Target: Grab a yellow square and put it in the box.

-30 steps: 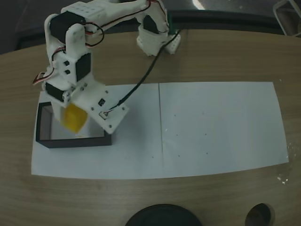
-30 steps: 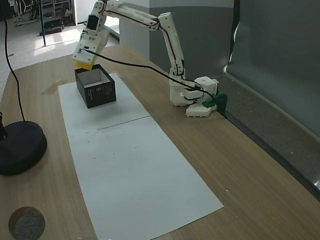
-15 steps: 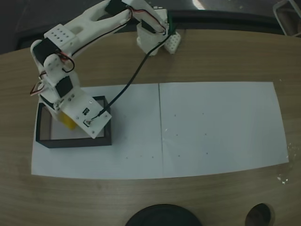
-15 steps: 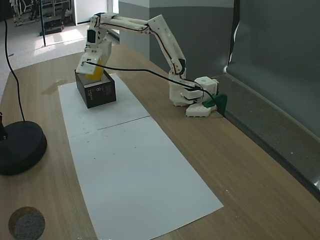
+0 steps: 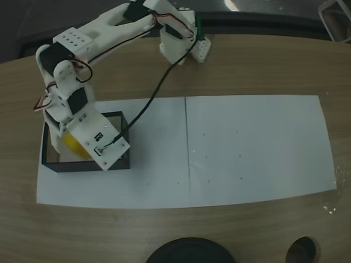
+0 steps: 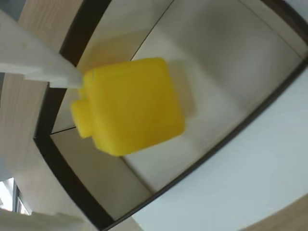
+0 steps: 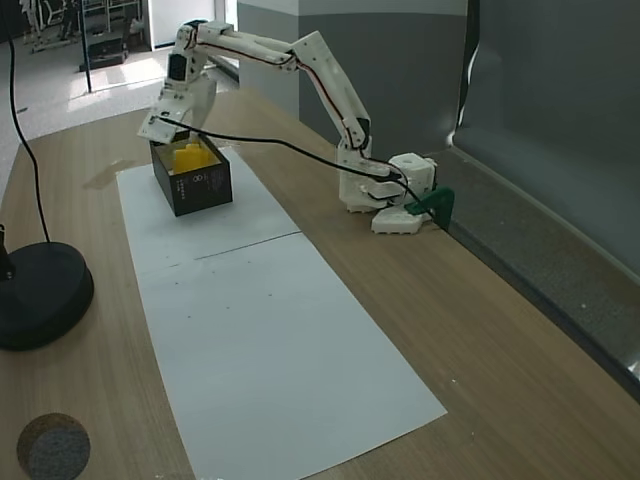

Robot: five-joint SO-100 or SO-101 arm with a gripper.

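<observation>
Tool [image 7: 170,128] hangs just above the box [image 7: 205,188] at the far left of the worktop [image 7: 480,330], its jaws spread and released. Inside the box lies the yellow square [image 6: 130,106], tipped with its stud sideways.

The yellow square [image 7: 189,157] lies in the box [image 7: 205,186], on the paper [image 7: 270,340], under the claw [image 7: 172,125].

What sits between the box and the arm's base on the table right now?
In a fixed view, between the box and the arm's base: bare white paper, bare wood, and the black cable overhead.
</observation>
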